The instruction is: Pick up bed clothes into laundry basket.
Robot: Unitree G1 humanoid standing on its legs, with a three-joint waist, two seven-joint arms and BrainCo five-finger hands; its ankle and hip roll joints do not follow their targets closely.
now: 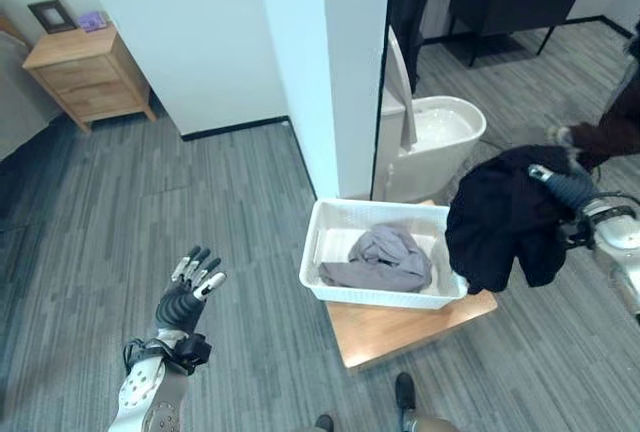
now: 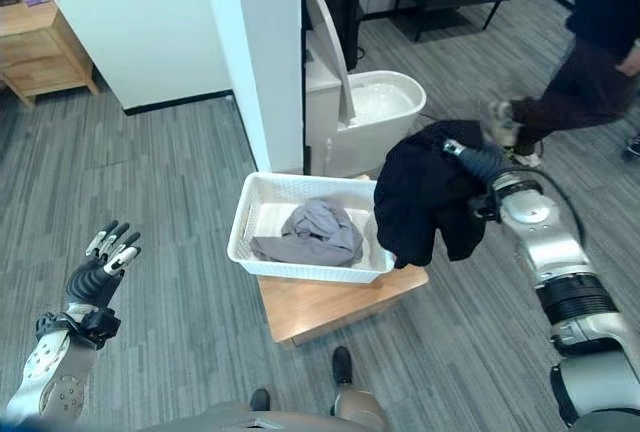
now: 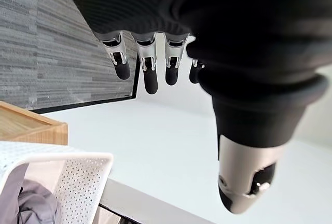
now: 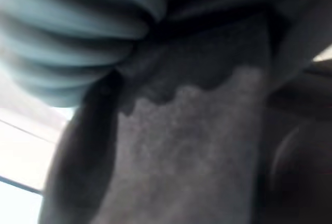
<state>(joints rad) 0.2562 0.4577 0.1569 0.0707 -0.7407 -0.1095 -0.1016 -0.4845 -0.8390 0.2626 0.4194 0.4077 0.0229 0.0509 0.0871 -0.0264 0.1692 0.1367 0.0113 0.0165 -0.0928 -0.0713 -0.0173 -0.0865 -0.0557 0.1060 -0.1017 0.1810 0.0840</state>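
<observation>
Right hand (image 2: 468,157) is up at the right of the basket (image 1: 331,216), wrapped in a black garment (image 2: 425,202). The garment hangs from the hand in a bunched mass, its lower edge level with the basket's near right corner and just outside the rim; whether it touches the rim I cannot tell. The fingers are buried in the cloth in both eye views, and the right wrist view gives dark fabric (image 4: 197,146) pressed close against the ribbed cover, and this hand is clenched on the garment.

Left hand (image 1: 190,287) is well apart from the basket, low and out to the left over the grey plank floor (image 1: 150,192). Fingers straight and spread, palm empty, released. The left wrist view confirms it: fingers (image 3: 150,76) extended in a row, thumb (image 3: 249,182) apart, nothing between them.

The basket is white, perforated, sitting on a low wooden platform (image 1: 400,332). A grey garment (image 1: 385,257) lies crumpled inside it, near the middle.

Beyond the basket, past a white wall (image 1: 340,62), stands a toilet (image 1: 440,132) with lid raised. A wooden nightstand (image 1: 85,72) sits far beyond the left hand. A person (image 2: 590,62) stands beyond the right hand.
</observation>
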